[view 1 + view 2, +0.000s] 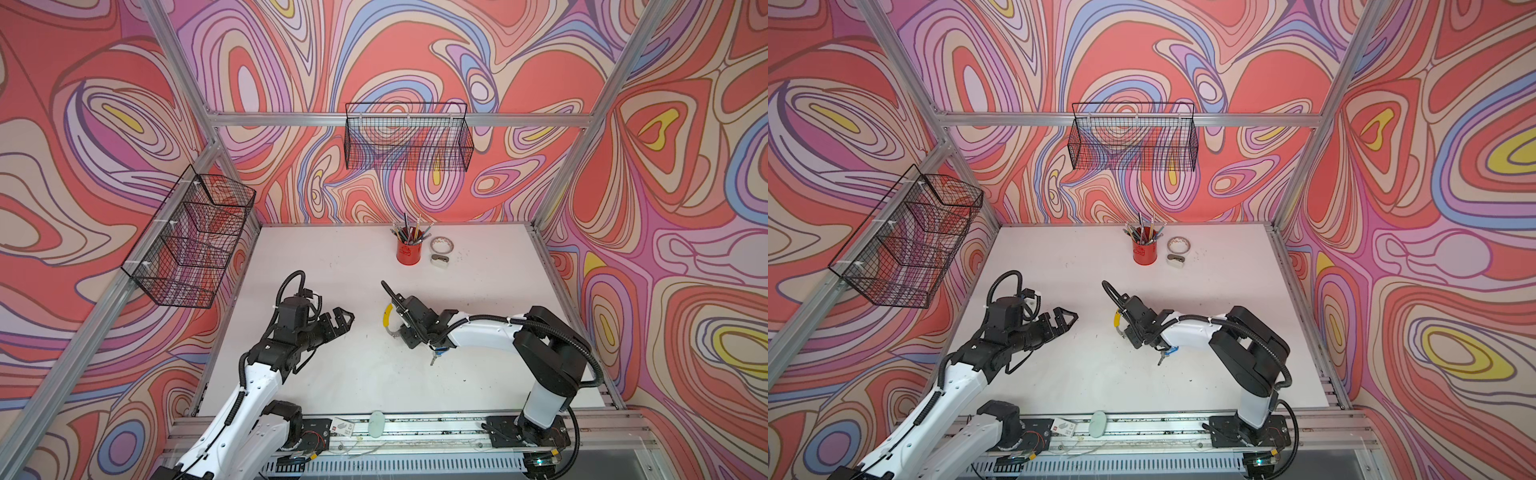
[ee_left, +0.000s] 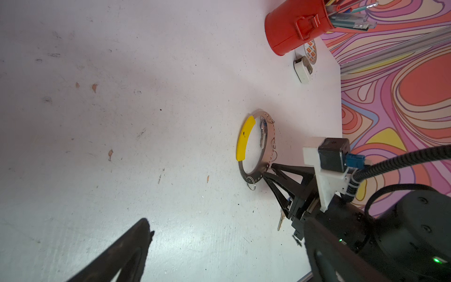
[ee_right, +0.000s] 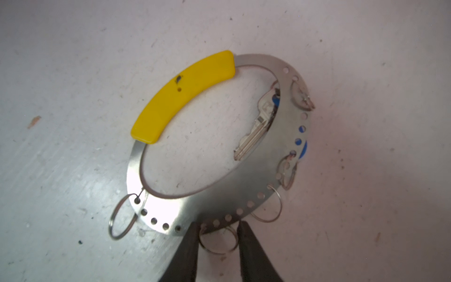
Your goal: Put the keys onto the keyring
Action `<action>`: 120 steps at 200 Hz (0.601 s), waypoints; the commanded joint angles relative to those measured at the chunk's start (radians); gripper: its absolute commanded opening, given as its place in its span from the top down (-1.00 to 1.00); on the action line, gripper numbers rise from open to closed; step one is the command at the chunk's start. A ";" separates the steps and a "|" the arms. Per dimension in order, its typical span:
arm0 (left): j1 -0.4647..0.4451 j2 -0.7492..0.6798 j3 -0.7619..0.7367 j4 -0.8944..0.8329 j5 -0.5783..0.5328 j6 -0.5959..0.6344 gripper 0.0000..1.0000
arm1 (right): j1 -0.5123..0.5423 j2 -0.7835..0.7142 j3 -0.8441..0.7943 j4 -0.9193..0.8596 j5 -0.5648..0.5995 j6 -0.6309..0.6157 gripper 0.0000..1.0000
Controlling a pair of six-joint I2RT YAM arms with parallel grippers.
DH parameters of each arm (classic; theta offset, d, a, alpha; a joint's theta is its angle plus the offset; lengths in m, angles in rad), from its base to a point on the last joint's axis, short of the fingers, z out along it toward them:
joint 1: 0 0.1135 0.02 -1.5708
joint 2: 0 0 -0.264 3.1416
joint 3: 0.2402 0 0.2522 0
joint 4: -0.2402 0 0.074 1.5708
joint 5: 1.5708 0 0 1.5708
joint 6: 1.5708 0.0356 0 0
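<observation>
The keyring (image 3: 207,193), a flat perforated silver hoop with a yellow segment (image 1: 387,316), lies mid-table, one side propped on a key. That key (image 3: 256,129) sits under the hoop's rim, and its blue tag (image 3: 303,149) peeks out. My right gripper (image 3: 217,227) is at the hoop's near rim. Its two fingers press either side of a small wire loop (image 3: 217,246) hanging there. A second key (image 1: 434,357) with a blue tag lies under my right wrist and also shows in the left wrist view (image 2: 280,222). My left gripper (image 1: 347,322) hovers wide open to the left of the keyring (image 2: 253,175) and holds nothing.
A red cup of pens (image 1: 409,251), a beige tape roll (image 1: 442,245) and a small white object (image 1: 440,261) stand at the back of the table. Wire baskets hang on the left wall (image 1: 191,241) and back wall (image 1: 409,139). A pale oval item (image 1: 377,424) sits on the front rail.
</observation>
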State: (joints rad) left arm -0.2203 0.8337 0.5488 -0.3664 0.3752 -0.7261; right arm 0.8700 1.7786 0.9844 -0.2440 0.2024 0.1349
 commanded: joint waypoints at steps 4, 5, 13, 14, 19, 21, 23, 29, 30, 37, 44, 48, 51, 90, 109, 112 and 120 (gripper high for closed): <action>0.010 -0.004 -0.012 0.019 0.006 0.001 -1.00 | -0.002 0.014 0.034 -0.026 0.039 -0.025 0.42; 0.010 -0.004 -0.012 0.019 0.006 0.002 -1.00 | -0.001 0.014 0.035 -0.027 0.039 -0.025 0.42; 0.009 -0.004 -0.012 0.019 0.007 0.002 -1.00 | 0.000 0.020 0.040 -0.029 0.044 -0.026 0.44; 0.009 -0.004 -0.012 0.019 0.007 0.002 -1.00 | 0.000 0.020 0.040 -0.030 0.044 -0.027 0.44; 0.009 -0.005 -0.013 0.018 0.006 0.002 -1.00 | 0.000 0.025 0.043 -0.032 0.045 -0.028 0.45; 0.009 -0.005 -0.013 0.019 0.006 0.002 -1.00 | -0.001 0.025 0.046 -0.031 0.045 -0.028 0.45; 0.010 -0.005 -0.013 0.020 0.007 0.001 -1.00 | 0.000 0.026 0.045 -0.033 0.045 -0.030 0.45; 0.009 -0.005 -0.015 0.020 0.007 0.002 -1.00 | 0.000 0.030 0.048 -0.035 0.045 -0.033 0.46; 0.009 -0.005 -0.015 0.020 0.007 0.002 -1.00 | 0.000 0.031 0.049 -0.034 0.045 -0.032 0.47; 0.010 -0.004 -0.016 0.022 0.006 0.001 -1.00 | -0.001 0.035 0.051 -0.036 0.044 -0.034 0.50; 0.010 -0.004 -0.018 0.023 0.007 0.001 -1.00 | -0.001 0.038 0.052 -0.037 0.042 -0.034 0.52; 0.009 -0.004 -0.018 0.023 0.007 0.002 -1.00 | 0.000 0.039 0.053 -0.037 0.043 -0.035 0.51; 0.010 -0.002 -0.018 0.022 0.007 0.001 -1.00 | 0.000 0.040 0.054 -0.037 0.043 -0.034 0.51; 0.010 -0.001 -0.018 0.023 0.004 0.008 -1.00 | -0.001 0.047 0.053 -0.038 0.028 -0.028 0.41; 0.010 0.001 -0.016 0.023 0.001 0.012 -1.00 | -0.001 0.043 0.052 -0.033 -0.002 -0.014 0.51; 0.010 0.001 -0.016 0.023 0.000 0.012 -1.00 | -0.001 0.044 0.052 -0.034 -0.009 -0.010 0.51; 0.010 0.001 -0.015 0.022 0.000 0.015 -1.00 | 0.000 0.048 0.058 -0.038 -0.037 0.003 0.52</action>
State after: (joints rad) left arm -0.2157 0.8337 0.5438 -0.3618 0.3752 -0.7258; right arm 0.8700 1.8160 1.0214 -0.2745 0.2142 0.1158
